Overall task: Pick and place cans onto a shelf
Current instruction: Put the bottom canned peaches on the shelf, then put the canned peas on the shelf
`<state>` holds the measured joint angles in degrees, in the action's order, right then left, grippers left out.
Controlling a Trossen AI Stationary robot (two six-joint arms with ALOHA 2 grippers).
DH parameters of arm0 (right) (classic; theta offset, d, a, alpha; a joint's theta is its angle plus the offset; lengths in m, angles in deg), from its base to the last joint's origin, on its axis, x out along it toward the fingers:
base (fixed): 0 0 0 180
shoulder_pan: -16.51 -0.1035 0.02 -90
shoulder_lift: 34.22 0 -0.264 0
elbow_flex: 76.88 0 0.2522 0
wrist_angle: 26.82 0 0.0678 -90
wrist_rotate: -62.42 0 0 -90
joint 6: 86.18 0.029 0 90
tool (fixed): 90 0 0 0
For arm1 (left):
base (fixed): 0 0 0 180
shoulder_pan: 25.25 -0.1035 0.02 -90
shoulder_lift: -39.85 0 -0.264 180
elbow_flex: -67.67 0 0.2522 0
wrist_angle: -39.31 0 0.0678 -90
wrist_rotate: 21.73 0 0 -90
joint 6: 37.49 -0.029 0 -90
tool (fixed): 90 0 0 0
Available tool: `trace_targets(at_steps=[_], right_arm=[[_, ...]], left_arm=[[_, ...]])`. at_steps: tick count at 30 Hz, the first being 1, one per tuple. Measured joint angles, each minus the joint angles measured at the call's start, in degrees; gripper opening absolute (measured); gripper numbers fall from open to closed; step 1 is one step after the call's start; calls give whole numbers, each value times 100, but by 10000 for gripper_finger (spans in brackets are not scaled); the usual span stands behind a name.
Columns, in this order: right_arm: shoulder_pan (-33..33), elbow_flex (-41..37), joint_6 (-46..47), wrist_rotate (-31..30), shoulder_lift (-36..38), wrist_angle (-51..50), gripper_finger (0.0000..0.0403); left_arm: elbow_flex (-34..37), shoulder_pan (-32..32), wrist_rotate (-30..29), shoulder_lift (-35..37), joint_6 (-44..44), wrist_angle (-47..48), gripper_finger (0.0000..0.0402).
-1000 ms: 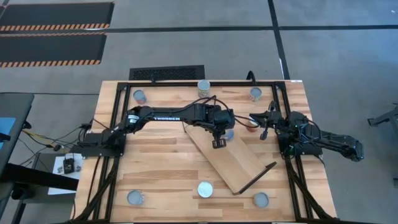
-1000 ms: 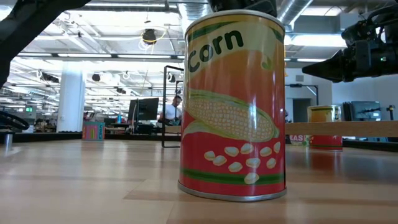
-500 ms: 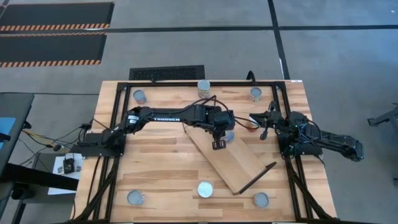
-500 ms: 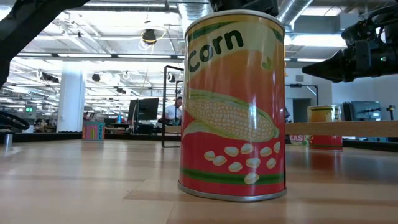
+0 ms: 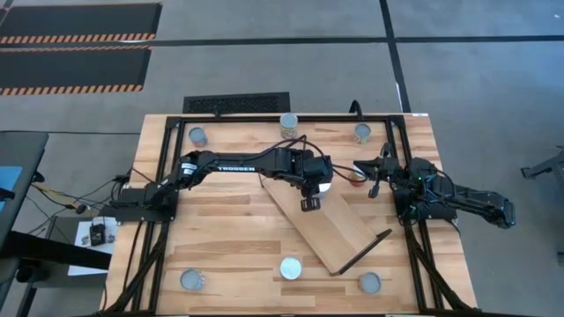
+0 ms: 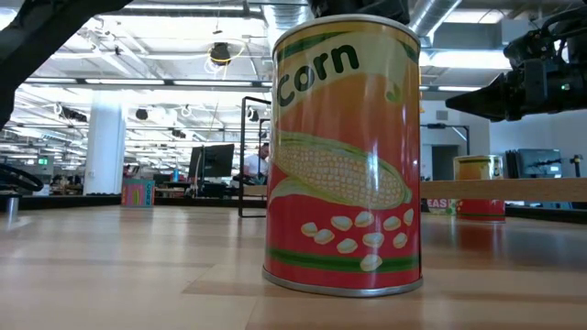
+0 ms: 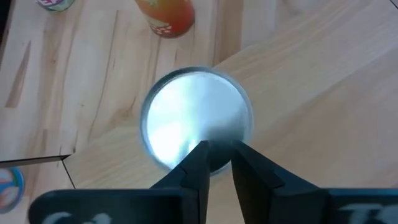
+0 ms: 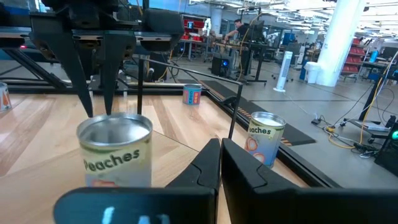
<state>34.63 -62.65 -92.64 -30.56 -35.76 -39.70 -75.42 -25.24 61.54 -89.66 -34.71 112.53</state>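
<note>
The shelf point(image 5: 330, 224) is a light wooden board lying slantwise mid-table, with a black wire frame point(image 5: 366, 251) at its near end. A silver-topped can point(image 5: 322, 187) labelled Peaches point(image 8: 115, 158) stands upright on the board's far end. My left gripper point(image 5: 310, 202) hovers at that can's near rim point(image 7: 186, 163). Its fingers point(image 8: 111, 74) point down with a narrow gap, narrower than the can. My right gripper point(image 5: 363, 172) is shut and empty beside an orange can point(image 5: 355, 179) on the table. A Corn can point(image 6: 344, 156) stands near the front edge.
Other cans stand on the table at the far edge point(image 5: 197, 136), point(image 5: 289, 123), point(image 5: 362, 133) and at the near edge point(image 5: 192, 280), point(image 5: 291, 268), point(image 5: 370, 283). A black frame point(image 5: 264, 116) borders the tabletop. Bare wood lies left of the shelf point(image 5: 220, 220).
In the high view the top of the can on the shelf shows more fully and brighter than a second ago, and my left gripper has opened slightly in place. The can stays upright in place.
</note>
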Motion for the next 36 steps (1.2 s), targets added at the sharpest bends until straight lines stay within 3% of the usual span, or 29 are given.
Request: trace_targets(at_steps=[6,12,23,26,31,36], right_arm=[[0,0,0,0,1,0,38],[1,0,0,0,2,0,38],[0,-1,-6,-1,2,1,38],[45,0,-466,-15,2,4,38],[83,0,-695,-13,2,4,38],[63,-2,-690,-11,2,76,38]], left_arm=[[-19,-17,-284,80,1,95,52],[-57,-79,-194,644,370,-24,5],[-56,-107,-113,1145,90,-542,0],[-48,-100,-23,1145,87,-656,0],[622,-68,50,1225,137,-1433,0],[1794,-55,53,1704,263,-3090,0]])
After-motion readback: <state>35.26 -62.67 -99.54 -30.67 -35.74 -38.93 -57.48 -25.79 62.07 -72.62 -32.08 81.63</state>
